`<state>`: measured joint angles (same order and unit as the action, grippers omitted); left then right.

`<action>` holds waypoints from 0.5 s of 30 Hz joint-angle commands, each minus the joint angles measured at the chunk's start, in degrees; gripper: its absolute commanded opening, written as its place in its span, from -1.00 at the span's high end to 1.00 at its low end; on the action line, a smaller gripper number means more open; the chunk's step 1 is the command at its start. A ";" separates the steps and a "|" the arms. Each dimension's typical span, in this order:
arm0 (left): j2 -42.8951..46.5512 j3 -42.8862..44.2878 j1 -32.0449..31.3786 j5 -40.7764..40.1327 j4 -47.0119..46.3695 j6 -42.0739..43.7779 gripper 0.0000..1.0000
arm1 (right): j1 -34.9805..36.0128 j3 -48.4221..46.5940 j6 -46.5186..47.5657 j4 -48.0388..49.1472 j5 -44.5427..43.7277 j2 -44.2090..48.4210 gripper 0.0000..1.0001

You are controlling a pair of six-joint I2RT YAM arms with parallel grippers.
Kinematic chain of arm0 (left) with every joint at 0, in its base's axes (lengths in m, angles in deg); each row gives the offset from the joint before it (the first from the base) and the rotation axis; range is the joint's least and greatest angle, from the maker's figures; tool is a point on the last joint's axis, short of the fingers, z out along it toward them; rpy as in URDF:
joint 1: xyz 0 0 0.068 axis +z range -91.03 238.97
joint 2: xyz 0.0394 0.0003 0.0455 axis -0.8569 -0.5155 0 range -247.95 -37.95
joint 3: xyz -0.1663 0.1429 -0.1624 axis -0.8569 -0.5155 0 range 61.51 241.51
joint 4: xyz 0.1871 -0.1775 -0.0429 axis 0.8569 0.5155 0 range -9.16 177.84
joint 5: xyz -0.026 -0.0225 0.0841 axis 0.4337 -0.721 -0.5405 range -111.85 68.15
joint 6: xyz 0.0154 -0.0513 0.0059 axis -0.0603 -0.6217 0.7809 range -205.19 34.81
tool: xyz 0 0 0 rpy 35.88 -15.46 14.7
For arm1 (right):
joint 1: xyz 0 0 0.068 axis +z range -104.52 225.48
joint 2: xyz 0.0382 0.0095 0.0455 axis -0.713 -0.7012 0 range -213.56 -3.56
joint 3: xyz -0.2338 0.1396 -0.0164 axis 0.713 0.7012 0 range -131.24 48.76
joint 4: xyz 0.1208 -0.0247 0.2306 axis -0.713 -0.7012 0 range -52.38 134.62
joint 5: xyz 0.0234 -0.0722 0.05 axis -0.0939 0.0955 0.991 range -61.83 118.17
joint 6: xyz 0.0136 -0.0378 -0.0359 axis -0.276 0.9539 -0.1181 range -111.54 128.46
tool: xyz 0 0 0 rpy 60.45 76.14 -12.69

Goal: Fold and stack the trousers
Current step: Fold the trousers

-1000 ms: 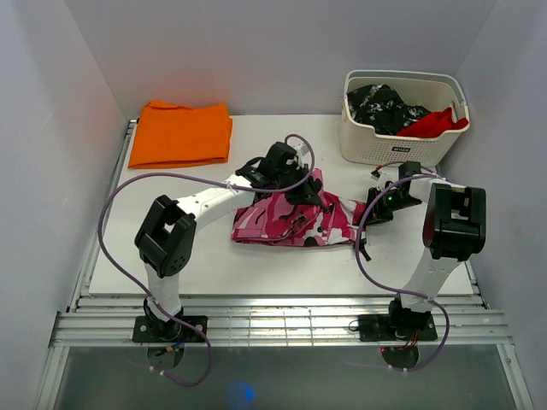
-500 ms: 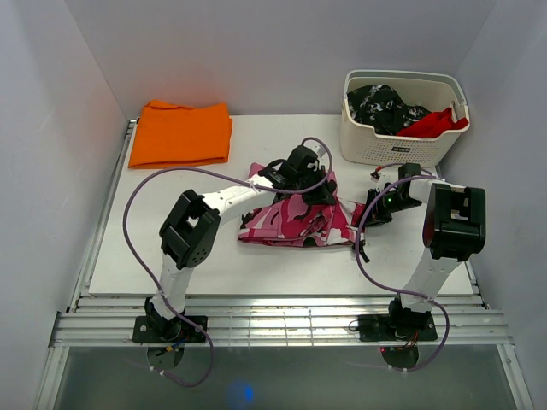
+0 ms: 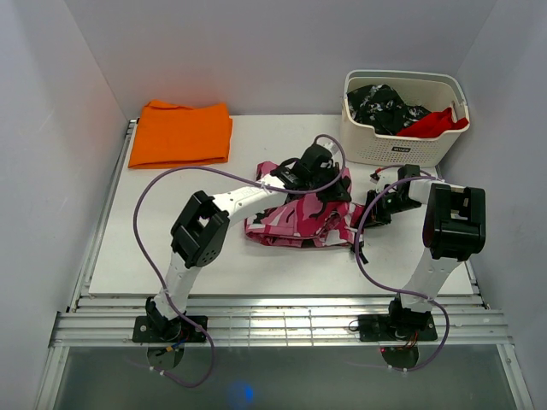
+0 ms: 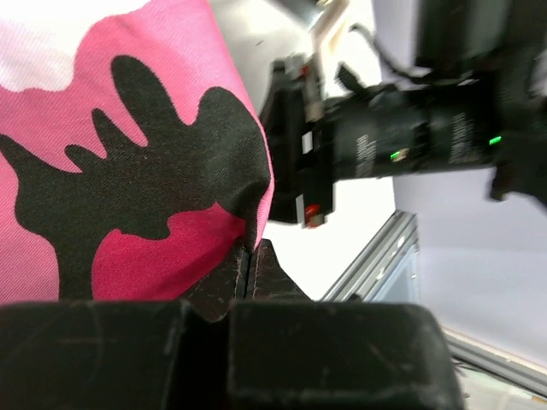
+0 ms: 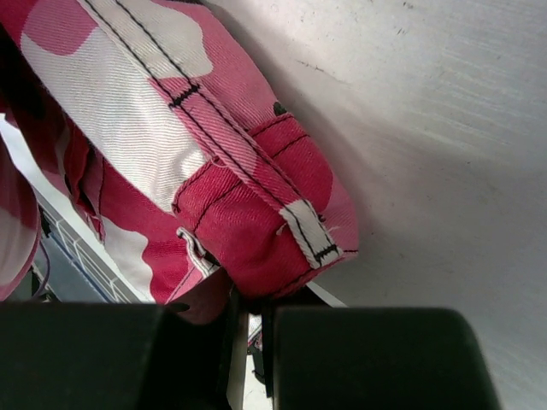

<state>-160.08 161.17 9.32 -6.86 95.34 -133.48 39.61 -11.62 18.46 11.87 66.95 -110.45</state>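
White tabletop (image 3: 171, 248), pale walls (image 3: 282, 51) on three sides.

Grippers, two counted. The left gripper (image 3: 332, 191) has its jaws pressed together on a fold of the trousers (image 3: 291, 224); the left wrist view shows black-and-pink cloth (image 4: 128, 171) nipped at the fingertips (image 4: 248, 256). The right gripper (image 3: 369, 210) is likewise clamped on the trousers, and its wrist view shows a stitched hem corner (image 5: 256, 231) caught between the fingers (image 5: 248, 299).

Trousers, one pair: bunched at mid-table between the two grippers, right end toward the basket (image 3: 402, 152).

One white slotted basket stands at the far right corner, holding one black-and-white speckled garment (image 3: 380, 104) and one red cloth (image 3: 436, 124). One folded orange cloth (image 3: 181, 132) lies at the far left, well apart from the trousers.

Hidden or unclear: the left wrist covers the trousers' far edge from above, so we cannot make out legs or waistband. Both wrist views are cut off below by black finger housings.
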 commanded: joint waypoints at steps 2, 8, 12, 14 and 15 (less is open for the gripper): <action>-1.44 5.46 -1.15 -0.65 -3.25 -1.63 1.00 | 0.86 1.05 -0.24 -0.21 1.38 0.19 0.85; -4.08 7.40 -2.12 -1.89 -2.81 -2.68 1.00 | 0.86 1.05 -0.51 -0.12 1.65 0.19 0.84; -4.52 5.73 -2.47 -1.80 -2.81 -3.39 1.00 | 0.86 1.14 -0.51 -0.12 1.73 0.28 0.84; -4.70 5.20 -2.65 -1.98 -2.81 -3.47 1.00 | 0.86 1.14 -0.68 -0.12 1.73 0.19 0.84; -4.87 5.11 -2.65 -2.06 -2.73 -3.47 1.00 | 0.86 1.05 -0.68 -0.12 1.73 0.19 0.84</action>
<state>-166.39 166.24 7.33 -8.63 93.59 -135.90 39.83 -11.33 17.85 11.80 67.41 -110.45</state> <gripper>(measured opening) 0.019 0.088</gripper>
